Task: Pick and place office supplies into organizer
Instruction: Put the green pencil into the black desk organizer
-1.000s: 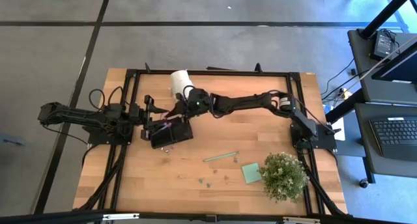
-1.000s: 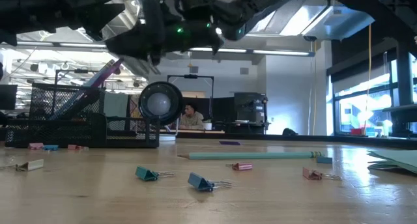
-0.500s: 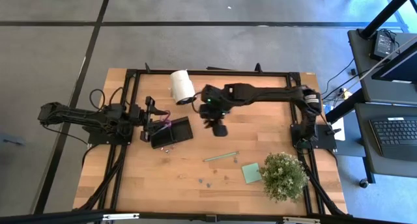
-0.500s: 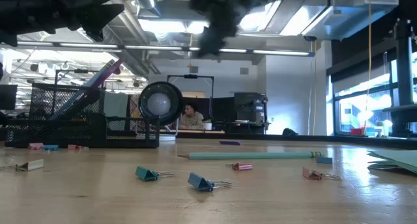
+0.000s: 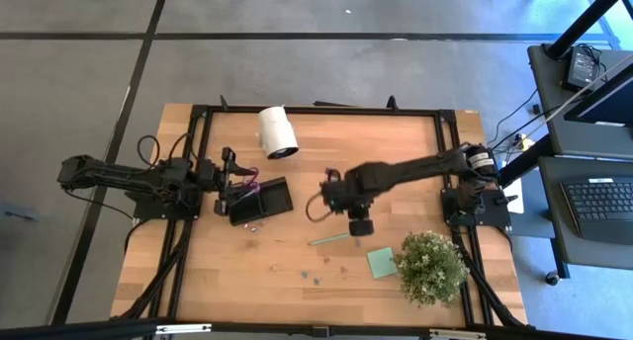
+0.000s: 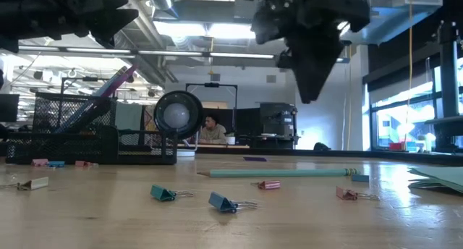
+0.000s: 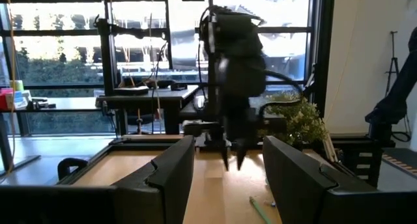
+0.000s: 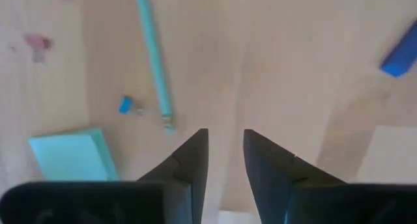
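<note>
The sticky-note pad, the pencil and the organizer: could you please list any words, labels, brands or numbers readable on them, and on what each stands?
None can be read.
sticky-note pad: plain pale green face, no writing visible.
pencil: plain, no lettering that can be made out.
organizer: dark mesh, no label visible.
white roll: no print visible.

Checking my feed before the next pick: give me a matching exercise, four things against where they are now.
Things:
1. pencil
2. sticky-note pad
3. organizer
4. white roll

Places:
A. beside the potted plant
B. at the left gripper
C. near the table's far edge
D. just under the right gripper

Pairs: 1-D, 2-A, 3-B, 4-C
</note>
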Controlling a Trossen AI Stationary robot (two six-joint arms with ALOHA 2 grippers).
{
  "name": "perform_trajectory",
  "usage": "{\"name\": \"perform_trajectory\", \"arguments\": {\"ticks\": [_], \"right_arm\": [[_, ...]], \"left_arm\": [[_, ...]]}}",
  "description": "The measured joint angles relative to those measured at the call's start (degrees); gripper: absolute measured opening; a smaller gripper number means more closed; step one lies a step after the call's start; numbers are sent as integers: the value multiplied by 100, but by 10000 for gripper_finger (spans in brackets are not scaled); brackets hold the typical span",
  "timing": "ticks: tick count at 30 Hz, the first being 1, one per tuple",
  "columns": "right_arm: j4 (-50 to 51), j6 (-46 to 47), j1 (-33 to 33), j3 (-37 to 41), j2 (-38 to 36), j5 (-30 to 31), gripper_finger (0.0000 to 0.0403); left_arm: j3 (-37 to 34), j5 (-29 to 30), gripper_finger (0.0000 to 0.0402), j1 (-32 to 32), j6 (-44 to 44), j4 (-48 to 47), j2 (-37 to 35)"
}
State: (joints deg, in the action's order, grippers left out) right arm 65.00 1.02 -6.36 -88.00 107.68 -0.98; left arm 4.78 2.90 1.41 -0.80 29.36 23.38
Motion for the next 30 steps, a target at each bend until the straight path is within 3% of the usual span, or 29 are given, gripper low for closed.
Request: {"name": "perform_trajectory", "arguments": {"ticks": [14, 22, 30], "right_arm": [[-375, 1090, -672, 600, 0, 56, 101], [-401, 1065, -685, 598, 60, -179, 101], [-97, 721, -781, 349, 650, -166, 101]], "left_arm": [[0, 4, 178, 0, 4, -452, 2], [0, 7, 178, 0, 214, -610, 0], [0, 10, 178, 0, 414, -860, 2]]}}
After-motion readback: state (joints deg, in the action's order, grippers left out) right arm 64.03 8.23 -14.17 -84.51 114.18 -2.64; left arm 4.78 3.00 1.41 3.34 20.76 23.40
